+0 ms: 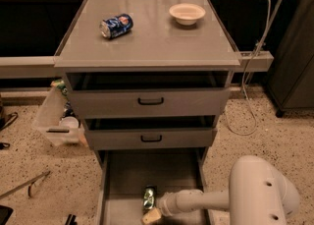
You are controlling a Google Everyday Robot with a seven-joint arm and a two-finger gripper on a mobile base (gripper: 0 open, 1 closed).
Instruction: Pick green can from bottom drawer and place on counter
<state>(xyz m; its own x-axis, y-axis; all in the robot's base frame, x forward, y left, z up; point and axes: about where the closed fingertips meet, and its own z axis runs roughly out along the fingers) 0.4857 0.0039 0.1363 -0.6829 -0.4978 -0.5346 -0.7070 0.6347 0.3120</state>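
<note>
- Green can (149, 198) sits on the floor of the bottom drawer (126, 180), near the lower edge of the frame, a little left of the drawer's middle. Whether it stands or lies on its side cannot be told.
- Just below the can and right against it is the gripper (151, 213), with a tan tip showing at the bottom edge of the frame. Whether it has closed on the can or is merely beside it cannot be told.
- From the gripper a white arm (196, 201) runs to the right, low over the drawer floor, to a large rounded white joint in the lower right corner.
- The bottom drawer is pulled well out toward the lower edge of the frame (it is the deepest of the three); its grey floor is bare apart from the can.
- Above it, the middle drawer (150, 138) and the top drawer (149, 102) each have a black handle, and each stands slightly out, with a dark gap above its front.
- The counter (162, 42) fills the upper middle of the frame, flat and grey.
- On its left part a blue can (117, 25) lies on its side; on its right part, well apart from that can, sits a pale bowl (187, 13).
- Left of the drawers a clear plastic bin (53, 121) leans on the speckled floor (265, 135).
- On the right a white cable (251, 84) hangs from the upper right corner and loops onto the floor.
</note>
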